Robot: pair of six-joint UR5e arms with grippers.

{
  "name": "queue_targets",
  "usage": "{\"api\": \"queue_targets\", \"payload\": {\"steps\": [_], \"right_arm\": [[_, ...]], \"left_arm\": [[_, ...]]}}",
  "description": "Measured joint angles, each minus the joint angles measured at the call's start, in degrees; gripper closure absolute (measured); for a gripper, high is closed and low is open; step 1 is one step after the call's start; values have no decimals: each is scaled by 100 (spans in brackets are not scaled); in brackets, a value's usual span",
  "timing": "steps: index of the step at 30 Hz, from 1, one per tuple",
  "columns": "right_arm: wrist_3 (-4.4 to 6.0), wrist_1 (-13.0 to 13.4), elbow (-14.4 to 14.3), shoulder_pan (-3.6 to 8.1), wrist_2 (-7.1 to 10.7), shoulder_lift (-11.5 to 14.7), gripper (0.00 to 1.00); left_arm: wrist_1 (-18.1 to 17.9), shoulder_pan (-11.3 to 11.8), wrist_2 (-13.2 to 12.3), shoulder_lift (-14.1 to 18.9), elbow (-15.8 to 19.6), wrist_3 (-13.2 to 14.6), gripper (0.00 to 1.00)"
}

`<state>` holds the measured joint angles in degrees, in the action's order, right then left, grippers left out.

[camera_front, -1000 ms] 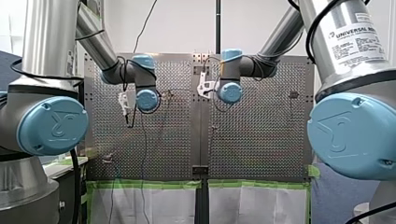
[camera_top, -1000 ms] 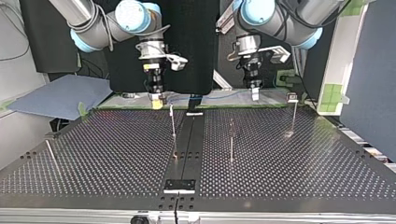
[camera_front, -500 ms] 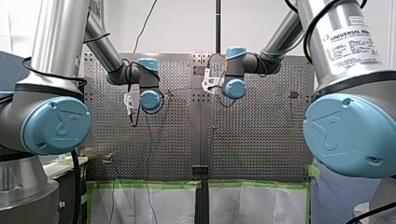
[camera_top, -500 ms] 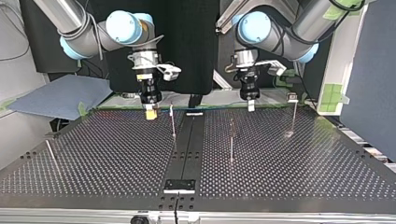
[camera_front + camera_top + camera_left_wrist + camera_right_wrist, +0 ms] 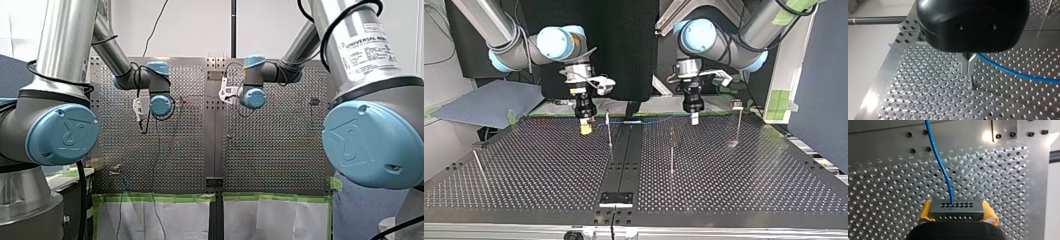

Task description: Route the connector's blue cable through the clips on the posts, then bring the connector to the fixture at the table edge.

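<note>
Table edge nearest the top view's camera: a black plate (image 5: 616,198) sits on the perforated table (image 5: 749,185). I take it for the fixture, and nothing has reached it yet.
Mid-table: one thin post (image 5: 671,150) stands here, with a second post (image 5: 609,131) further back and a third post (image 5: 738,122) at the top view's right. I see no cable in any clip.
My right gripper (image 5: 585,128): its yellow pads are clamped on the grey connector (image 5: 956,210), low over the table and near the second post.
The blue cable (image 5: 651,121): it runs from the connector across the far side of the table, close by the second post. I cannot tell whether it touches.
My left gripper (image 5: 970,75): the metal fingers are pinched together with the cable emerging at them, so it is gripping the cable, tip well above the holes.
Step in hand: routing, with the first clip not yet threaded.
Next move: calls for both arms to carry the span to a post and lower it into the clip without tugging the connector.
</note>
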<state>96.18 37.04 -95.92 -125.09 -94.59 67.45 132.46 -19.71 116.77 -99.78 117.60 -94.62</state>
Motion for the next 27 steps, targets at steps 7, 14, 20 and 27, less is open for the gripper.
{"api": "queue_targets", "payload": {"steps": [7, 14, 20, 27], "right_arm": [[0, -22, 59, 3, 171, -55, 100], [10, -34, 67, 16, 129, -59, 100], [14, -37, 68, 30, 91, -65, 100], [12, -19, 68, 48, 89, -66, 100]], "left_arm": [[11, 116, -124, -1, -51, -9, 100], [13, 226, -255, -52, -92, -29, 100], [74, 295, -301, -281, -202, 34, 100], [111, 419, -367, -365, -330, 39, 100]]}}
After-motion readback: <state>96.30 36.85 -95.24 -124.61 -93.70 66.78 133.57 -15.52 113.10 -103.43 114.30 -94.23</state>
